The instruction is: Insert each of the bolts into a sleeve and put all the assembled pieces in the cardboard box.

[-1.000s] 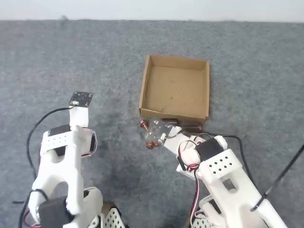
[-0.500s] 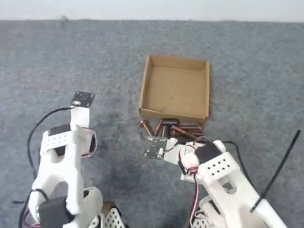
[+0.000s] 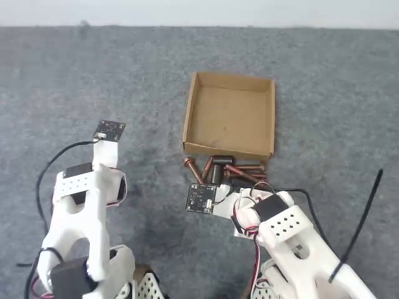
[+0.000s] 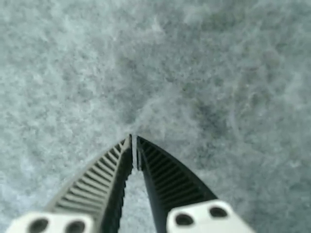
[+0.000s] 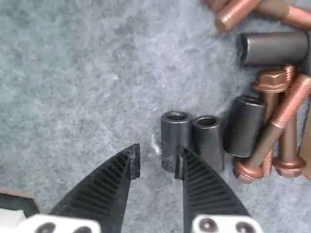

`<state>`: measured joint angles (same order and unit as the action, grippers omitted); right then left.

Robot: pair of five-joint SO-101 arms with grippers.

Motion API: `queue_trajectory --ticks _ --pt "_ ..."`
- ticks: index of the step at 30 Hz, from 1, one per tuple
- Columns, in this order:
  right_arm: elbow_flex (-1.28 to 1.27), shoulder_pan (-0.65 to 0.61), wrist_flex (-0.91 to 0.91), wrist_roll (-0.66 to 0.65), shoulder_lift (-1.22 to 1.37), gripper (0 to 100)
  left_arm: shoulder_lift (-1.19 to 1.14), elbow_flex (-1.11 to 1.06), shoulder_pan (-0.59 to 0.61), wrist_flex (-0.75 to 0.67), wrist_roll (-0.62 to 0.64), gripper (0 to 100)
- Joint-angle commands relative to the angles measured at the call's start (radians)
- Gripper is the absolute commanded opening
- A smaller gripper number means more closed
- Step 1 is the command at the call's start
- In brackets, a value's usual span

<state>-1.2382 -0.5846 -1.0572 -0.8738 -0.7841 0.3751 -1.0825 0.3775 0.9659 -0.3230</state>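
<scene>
Several bolts and sleeves lie loose just outside the cardboard box, none assembled yet; the right gripper, fingers apart, hovers beside the nearest sleeve; picking up looks to be the step in hand, so it needs to straddle that sleeve and close; the left gripper is pinched together over bare carpet.

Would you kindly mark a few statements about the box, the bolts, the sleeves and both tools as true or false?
1. The brown cardboard box holds assembled pieces. False: it is empty.
2. The left tool is shut over bare grey carpet. True.
3. The right tool grips a copper-coloured bolt. False: it is open and empty, close to a dark cylindrical metal sleeve.
4. The copper-coloured bolts lie on the carpet outside the box. True.
</scene>
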Motion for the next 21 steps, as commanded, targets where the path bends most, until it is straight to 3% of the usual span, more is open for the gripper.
queue_trajectory --ticks 1,21 --pt "-0.005 -0.01 0.031 -0.012 0.024 10.8 -0.006 0.045 -0.005 0.011 -0.011 1" --pt "0.222 0.05 0.091 0.005 0.443 10.8 -0.008 0.045 -0.005 0.011 -0.011 1"
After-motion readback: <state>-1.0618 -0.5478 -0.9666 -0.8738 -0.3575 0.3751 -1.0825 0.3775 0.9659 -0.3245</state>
